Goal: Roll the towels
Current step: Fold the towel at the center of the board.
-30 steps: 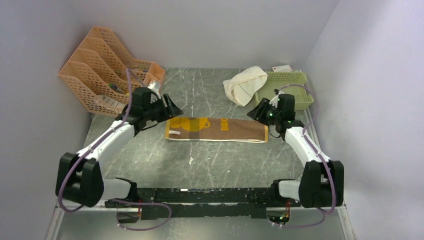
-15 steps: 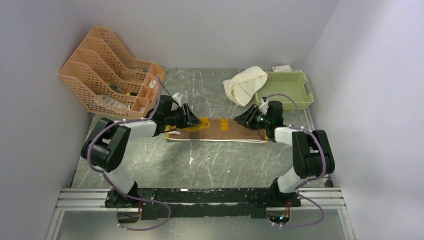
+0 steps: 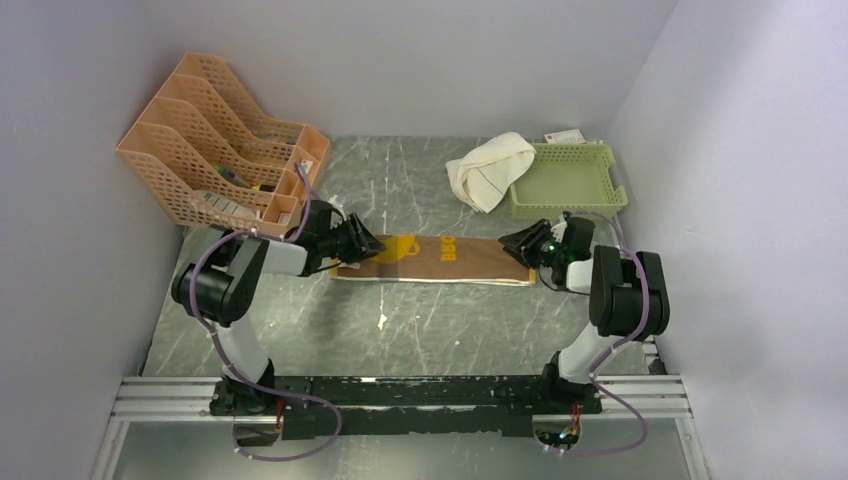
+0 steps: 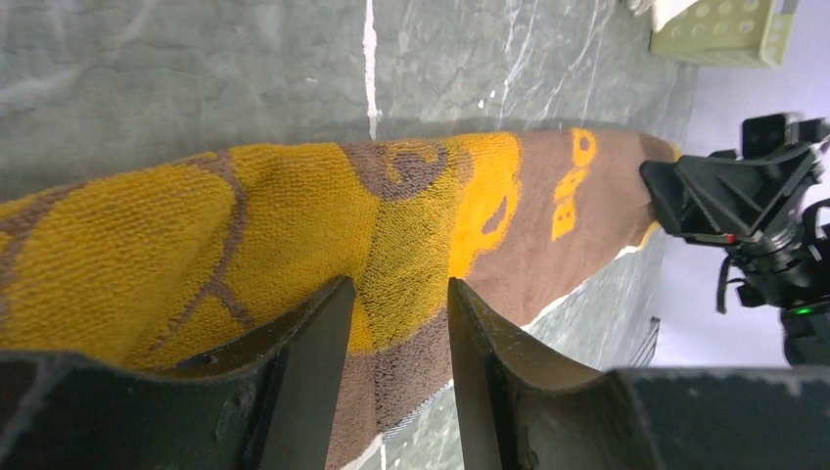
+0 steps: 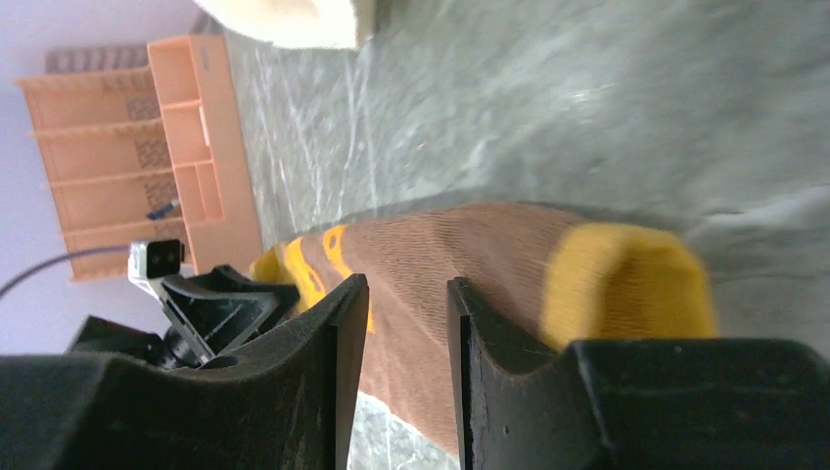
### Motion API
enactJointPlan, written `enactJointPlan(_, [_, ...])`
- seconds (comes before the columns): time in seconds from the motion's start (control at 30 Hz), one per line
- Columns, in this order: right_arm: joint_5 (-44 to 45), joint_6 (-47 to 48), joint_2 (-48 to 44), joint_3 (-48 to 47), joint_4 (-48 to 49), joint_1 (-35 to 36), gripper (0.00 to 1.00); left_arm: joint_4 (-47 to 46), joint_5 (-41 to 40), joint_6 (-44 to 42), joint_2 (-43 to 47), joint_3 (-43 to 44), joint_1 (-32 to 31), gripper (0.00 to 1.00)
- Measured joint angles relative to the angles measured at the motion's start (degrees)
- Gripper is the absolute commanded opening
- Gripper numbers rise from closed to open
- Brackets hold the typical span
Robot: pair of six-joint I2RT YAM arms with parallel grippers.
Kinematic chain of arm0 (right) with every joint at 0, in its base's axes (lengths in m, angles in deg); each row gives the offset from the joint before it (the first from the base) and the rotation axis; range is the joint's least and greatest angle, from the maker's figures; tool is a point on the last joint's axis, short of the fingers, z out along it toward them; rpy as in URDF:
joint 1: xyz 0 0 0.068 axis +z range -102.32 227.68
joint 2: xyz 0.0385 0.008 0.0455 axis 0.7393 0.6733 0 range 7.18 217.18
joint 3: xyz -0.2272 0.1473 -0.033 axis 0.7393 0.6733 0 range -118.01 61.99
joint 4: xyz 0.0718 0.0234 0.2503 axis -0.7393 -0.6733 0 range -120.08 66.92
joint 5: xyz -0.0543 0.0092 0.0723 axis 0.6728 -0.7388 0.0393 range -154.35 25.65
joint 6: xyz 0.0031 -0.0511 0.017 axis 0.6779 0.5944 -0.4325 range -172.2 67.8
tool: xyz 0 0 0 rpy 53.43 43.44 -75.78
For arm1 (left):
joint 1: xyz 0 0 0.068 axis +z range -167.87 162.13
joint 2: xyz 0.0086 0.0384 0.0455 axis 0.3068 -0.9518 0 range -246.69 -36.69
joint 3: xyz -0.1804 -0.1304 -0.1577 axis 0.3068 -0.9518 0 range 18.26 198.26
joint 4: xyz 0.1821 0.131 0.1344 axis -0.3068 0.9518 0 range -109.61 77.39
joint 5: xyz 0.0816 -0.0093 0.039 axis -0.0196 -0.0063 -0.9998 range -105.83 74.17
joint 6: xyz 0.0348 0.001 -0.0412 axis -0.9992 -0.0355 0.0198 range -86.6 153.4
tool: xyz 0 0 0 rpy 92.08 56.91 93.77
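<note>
The mustard-yellow and brown printed towel [image 3: 440,258] lies as a long flat strip across the middle of the table. My left gripper [image 3: 375,248] sits low over its yellow left end and points inward. My right gripper [image 3: 508,243] sits low over its brown right end, facing the left one. In the left wrist view the left gripper [image 4: 398,289] is open, with the towel [image 4: 245,225] showing through the gap. The right gripper [image 5: 406,284] is open too, its jaws over the brown cloth [image 5: 460,245]. The cream-white towel [image 3: 490,168] lies bunched at the back, partly on the basket.
A green mesh basket [image 3: 590,195] stands at the back right, close behind the right gripper. An orange file rack [image 3: 215,140] stands at the back left, close to the left arm. Grey walls close in on both sides.
Both arms have folded down and brought their grippers low onto the printed towel's ends. They first reached further inward, then drew back outward. Both pairs of jaws have narrowed.
</note>
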Motion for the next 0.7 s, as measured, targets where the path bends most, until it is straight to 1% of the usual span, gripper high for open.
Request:
enactJointPlan(0.1, [-0.4,-0.9,2.3,0.0,0.9,-2.5,0.35,-1.4,0.4,1.3,-0.4,-0.6,1.4,0.53])
enactJointPlan(0.2, [-0.4,-1.3,3.7,0.0,1.0,-3.3,0.36,-2.5,0.8,2.6,-0.8,-1.1,2.0,0.52])
enactJointPlan(0.37, [-0.5,-1.1,4.1,0.0,0.8,-4.6,0.36,-4.3,2.0,4.5,-0.9,-2.4,4.1,0.53])
enactJointPlan(0.43, [-0.7,-0.9,4.0,0.0,0.6,-6.1,0.38,-5.0,2.8,4.9,-1.0,-2.8,4.8,0.53])
enactJointPlan(0.5, [-1.9,-0.3,4.0,-0.2,0.5,-7.3,0.43,-5.5,3.6,5.1,-1.2,-2.9,5.1,0.53])
enactJointPlan(0.57, [-3.6,1.1,3.7,-1.5,-0.6,-7.6,0.51,-6.0,4.9,5.0,-1.3,-2.9,5.1,0.53])
enactJointPlan(0.63, [-3.9,3.8,1.6,-4.6,-4.9,-6.7,0.61,-5.9,6.2,4.8,-1.2,-2.8,5.0,0.54])
enactJointPlan(0.67, [-3.4,5.9,-0.6,-6.7,-7.9,-5.9,0.65,-5.4,6.7,4.3,-1.0,-2.5,4.6,0.54])
enactJointPlan(0.7, [-3.0,7.5,-2.8,-8.4,-10.0,-5.3,0.67,-4.2,6.8,3.5,-0.5,-1.9,4.3,0.55])
